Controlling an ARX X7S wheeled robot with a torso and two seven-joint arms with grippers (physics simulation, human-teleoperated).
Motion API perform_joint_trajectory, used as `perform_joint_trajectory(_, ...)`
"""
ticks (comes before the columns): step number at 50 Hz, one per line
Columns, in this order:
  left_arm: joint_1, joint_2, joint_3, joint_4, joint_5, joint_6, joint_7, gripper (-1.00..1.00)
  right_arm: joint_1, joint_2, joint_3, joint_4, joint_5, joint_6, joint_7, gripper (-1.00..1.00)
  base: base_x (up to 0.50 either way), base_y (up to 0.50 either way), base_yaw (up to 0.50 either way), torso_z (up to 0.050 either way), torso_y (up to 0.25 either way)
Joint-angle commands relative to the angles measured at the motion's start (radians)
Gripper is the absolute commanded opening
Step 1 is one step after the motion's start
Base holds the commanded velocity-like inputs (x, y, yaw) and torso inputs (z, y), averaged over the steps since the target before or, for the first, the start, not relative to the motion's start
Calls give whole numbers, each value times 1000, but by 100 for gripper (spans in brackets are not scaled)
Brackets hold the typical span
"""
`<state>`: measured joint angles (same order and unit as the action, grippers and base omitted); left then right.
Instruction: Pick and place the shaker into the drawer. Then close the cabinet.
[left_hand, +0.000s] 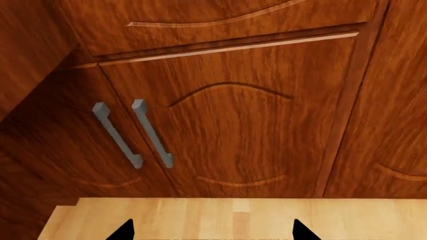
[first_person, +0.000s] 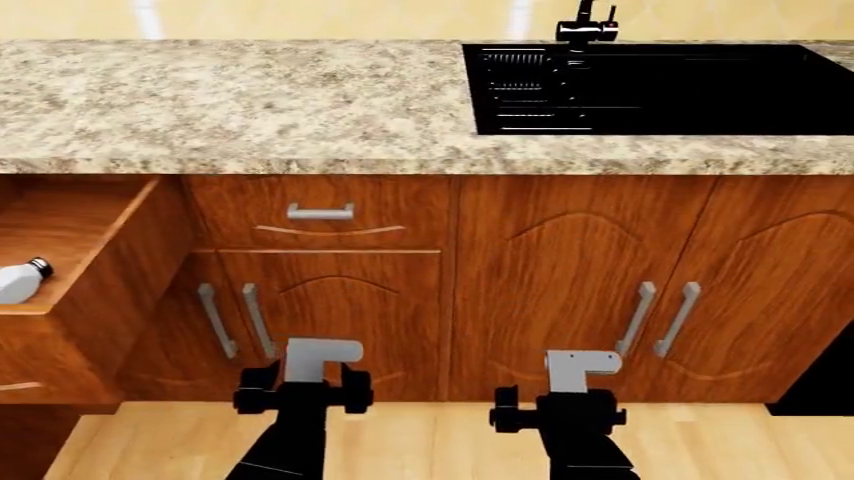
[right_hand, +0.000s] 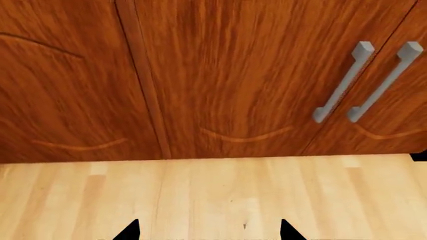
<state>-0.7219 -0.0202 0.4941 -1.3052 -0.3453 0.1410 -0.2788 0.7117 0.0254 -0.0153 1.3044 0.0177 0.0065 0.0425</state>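
At frame's left edge, shaker (first_person: 19, 281) half cropped inside drawer (first_person: 80, 235).

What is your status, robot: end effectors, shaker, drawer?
Left end effector and right end effector empty, low by the cabinet doors. Shaker lies in drawer. Drawer open. Nothing blocking it.

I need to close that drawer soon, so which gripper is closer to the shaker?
Left. The left gripper hangs low before the cabinet doors, right of and below the shaker lying in the open drawer. The right gripper is farther right.
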Motion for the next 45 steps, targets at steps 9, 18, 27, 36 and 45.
perform_joint_trajectory(9,8,14,-77,-1,84,-12,19,100,2,1,-12,3,14,11,-12,100,1,-500,0,0,0)
perform_joint_trajectory(18,7,15,-68,0,86,-8,22,100,2,1,-16,3,15,17,-10,100,1,-500,0,0,0)
perform_joint_trajectory(27,5,14,-66,-1,81,-12,24,100,2,1,-17,3,18,17,-11,100,1,-500,0,0,0)
perform_joint_trajectory(36,5,15,-72,-1,81,-20,32,100,2,2,-14,3,24,14,-21,100,1,-500,0,0,0)
perform_joint_trajectory(45,5,16,-73,-1,80,-24,39,100,3,1,-13,3,23,24,-24,100,18,-500,0,0,0)
